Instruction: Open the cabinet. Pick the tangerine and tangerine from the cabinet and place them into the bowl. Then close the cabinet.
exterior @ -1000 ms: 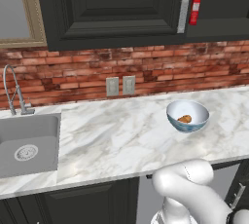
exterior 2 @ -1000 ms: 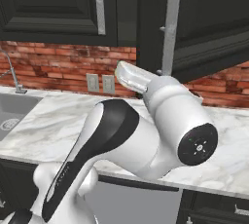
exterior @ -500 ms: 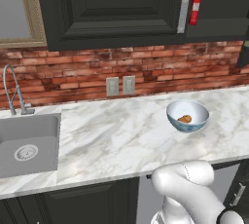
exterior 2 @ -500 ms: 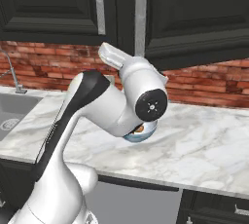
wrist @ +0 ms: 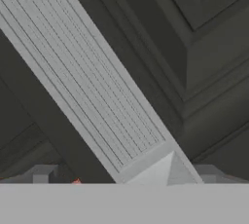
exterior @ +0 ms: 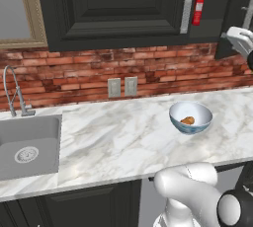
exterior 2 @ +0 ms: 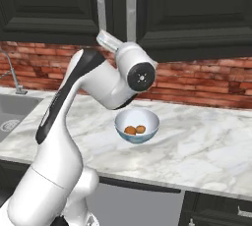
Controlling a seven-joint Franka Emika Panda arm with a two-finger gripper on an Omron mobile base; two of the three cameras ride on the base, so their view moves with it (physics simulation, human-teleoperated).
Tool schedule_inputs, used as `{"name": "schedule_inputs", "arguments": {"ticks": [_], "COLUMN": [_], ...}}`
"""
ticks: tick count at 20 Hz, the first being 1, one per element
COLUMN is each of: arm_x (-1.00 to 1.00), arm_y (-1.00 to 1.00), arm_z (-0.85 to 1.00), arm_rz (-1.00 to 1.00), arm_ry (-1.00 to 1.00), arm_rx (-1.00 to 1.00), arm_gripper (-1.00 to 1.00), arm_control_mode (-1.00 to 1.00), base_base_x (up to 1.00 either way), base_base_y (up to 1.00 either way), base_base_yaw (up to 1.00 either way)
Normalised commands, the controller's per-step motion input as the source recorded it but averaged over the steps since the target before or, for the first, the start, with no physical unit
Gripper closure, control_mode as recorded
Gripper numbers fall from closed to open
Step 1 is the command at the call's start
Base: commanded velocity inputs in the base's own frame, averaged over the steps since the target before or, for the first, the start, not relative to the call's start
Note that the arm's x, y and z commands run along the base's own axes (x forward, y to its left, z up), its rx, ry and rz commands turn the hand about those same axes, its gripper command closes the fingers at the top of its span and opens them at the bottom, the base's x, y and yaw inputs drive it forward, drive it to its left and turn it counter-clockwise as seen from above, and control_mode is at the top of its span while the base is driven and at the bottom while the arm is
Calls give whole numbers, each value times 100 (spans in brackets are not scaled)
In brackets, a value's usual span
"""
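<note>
The black upper cabinet point(exterior 2: 197, 9) has two silver bar handles point(exterior 2: 131, 4) close together. Its right door stands almost shut; a narrow gap shows in the left base view. My gripper point(exterior 2: 106, 37) is raised against that door, just under the handles. In the hand view the gripper point(wrist: 126, 175) is open, and the ribbed silver handle point(wrist: 92, 82) runs slantwise between its fingertips point(wrist: 44, 173). The bowl point(exterior 2: 137, 122) sits on the marble counter, below the arm's wrist, with two tangerines point(exterior 2: 130, 130) inside. The left base view also shows the bowl point(exterior: 190, 116) and one tangerine point(exterior: 188, 120).
A tall red carton point(exterior: 198, 7) shows in the cabinet's gap. The sink point(exterior: 27, 144) and faucet point(exterior: 15, 90) are at the counter's left. Two wall outlets point(exterior: 122, 87) sit on the brick backsplash. My arm's elbow point(exterior 2: 64, 102) arches over the counter's left half.
The right cabinet door has swung from partly open to nearly shut. My arm swung left with it, uncovering the bowl in the right base view. The jaws widened slightly.
</note>
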Motion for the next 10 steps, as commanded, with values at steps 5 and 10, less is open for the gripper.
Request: {"name": "schedule_inputs", "arguments": {"ticks": [5,10], "arm_x": [100,100], "arm_y": [13,40], "arm_z": [-43,-77], "arm_rz": [15,12], "arm_ry": [0,0], "arm_rx": [18,8], "arm_gripper": [-100,-100], "arm_control_mode": [-100,-100], "base_base_x": [0,0], "base_base_y": [0,0], "base_base_yaw": [0,0]}}
